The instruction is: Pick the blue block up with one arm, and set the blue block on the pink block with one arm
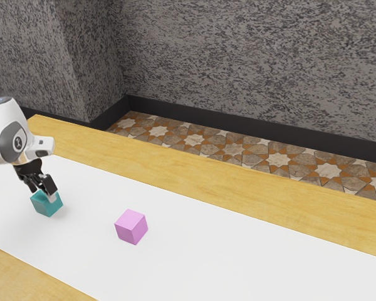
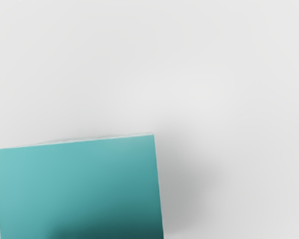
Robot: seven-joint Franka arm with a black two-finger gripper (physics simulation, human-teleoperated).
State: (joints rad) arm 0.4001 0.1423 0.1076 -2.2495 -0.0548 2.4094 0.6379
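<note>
The blue block [image 1: 47,205], teal in colour, is at the exterior view's left over the white table strip [image 1: 194,251]. My gripper [image 1: 42,190] comes down on its top from above, and the black fingers [image 1: 50,186] grip its upper part from two sides. The block looks slightly tilted, and I cannot tell whether it rests on the surface. In the wrist view the blue block [image 2: 77,186] sits right under my hand, with a soft shadow beside it on the white surface. The pink block [image 1: 131,226] stands apart on the white strip, to the right of the blue one.
A wooden table border [image 1: 238,182] runs along the far side of the white strip, and another wooden edge [image 1: 19,276] lies at the near left. Beyond the table are a patterned tile floor [image 1: 250,150] and grey stone walls [image 1: 238,56].
</note>
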